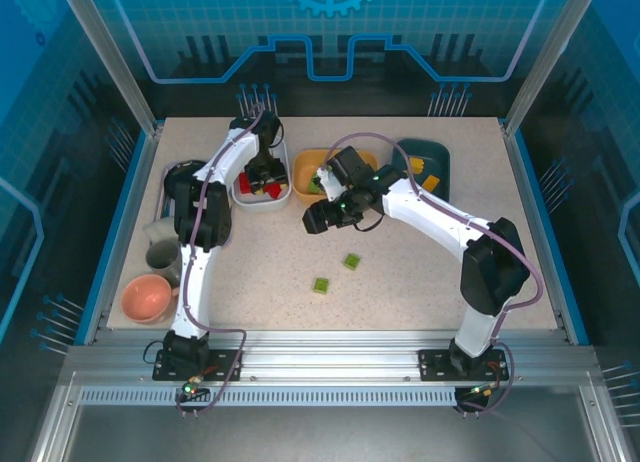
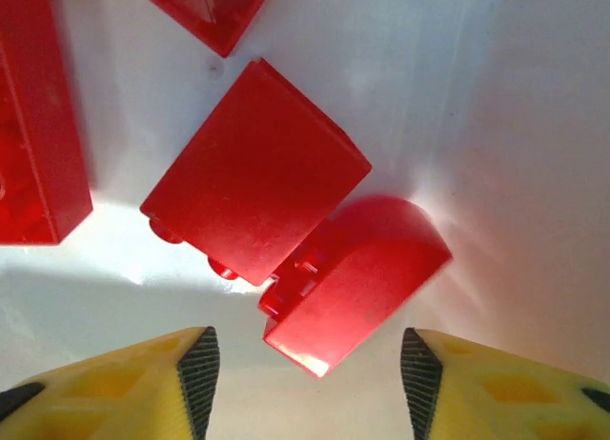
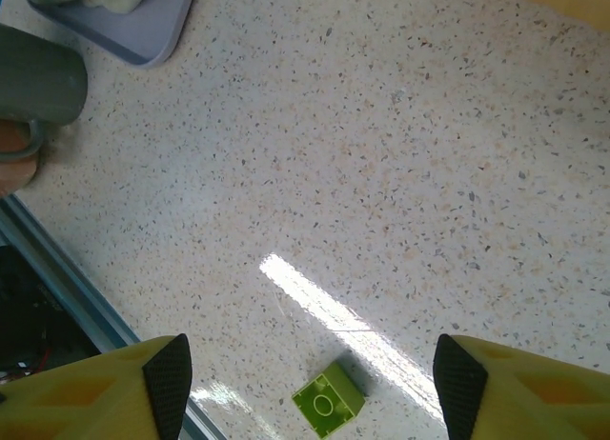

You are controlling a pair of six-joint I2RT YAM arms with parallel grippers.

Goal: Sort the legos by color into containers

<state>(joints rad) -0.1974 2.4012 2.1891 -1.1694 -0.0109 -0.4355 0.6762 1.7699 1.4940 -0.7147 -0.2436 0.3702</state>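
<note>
My left gripper [image 1: 262, 174] reaches down into the white bowl [image 1: 285, 194], which holds several red legos. In the left wrist view the gripper [image 2: 310, 383] is open; a rounded red lego [image 2: 357, 283] lies loose just ahead of its fingers, touching neither pad, against a flat red brick [image 2: 257, 197]. My right gripper [image 1: 325, 218] hovers over the table in front of the orange bowl [image 1: 305, 165] and stands open [image 3: 312, 378] above a green lego [image 3: 329, 400]. Two green legos [image 1: 352, 261] [image 1: 320, 284] lie on the table. The teal bowl [image 1: 438, 154] holds yellow-orange bricks [image 1: 431, 183].
A grey tray [image 1: 178, 170], a grey cup [image 1: 165, 252] and a pink bowl [image 1: 147, 298] stand along the left side. The right wrist view shows the tray [image 3: 143, 26], the cup [image 3: 38, 78] and the table's blue edge rail [image 3: 57, 278].
</note>
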